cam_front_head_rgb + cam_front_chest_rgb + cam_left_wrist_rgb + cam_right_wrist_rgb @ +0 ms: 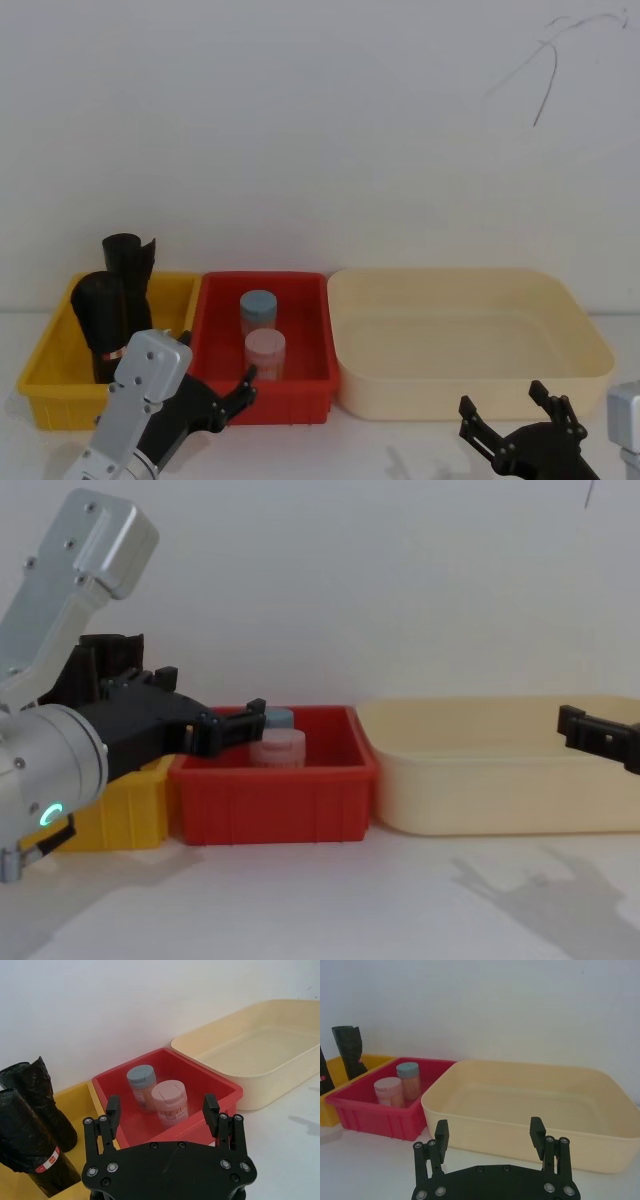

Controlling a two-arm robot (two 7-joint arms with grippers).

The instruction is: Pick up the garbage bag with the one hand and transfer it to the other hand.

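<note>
Looking down from the head: the garbage bag [100, 315] stands upright in the yellow bin [50, 392] at eight o'clock; left hand [218, 385] spread wide, empty, at seven, right hand [505, 405] likewise at five. Left wrist: fingers [112, 1110] gaping before the red bin [227, 1092]. Right wrist: wide, empty. Chest: left hand at that bin's rim.

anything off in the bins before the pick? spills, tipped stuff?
Nothing spilled or tipped. The garbage bag and the plain roll stand in the yellow bin, both jars upright in the red bin. Only the plain roll's top looks crumpled and loose. Left gripper and right gripper hover open in front of the bins.
</note>
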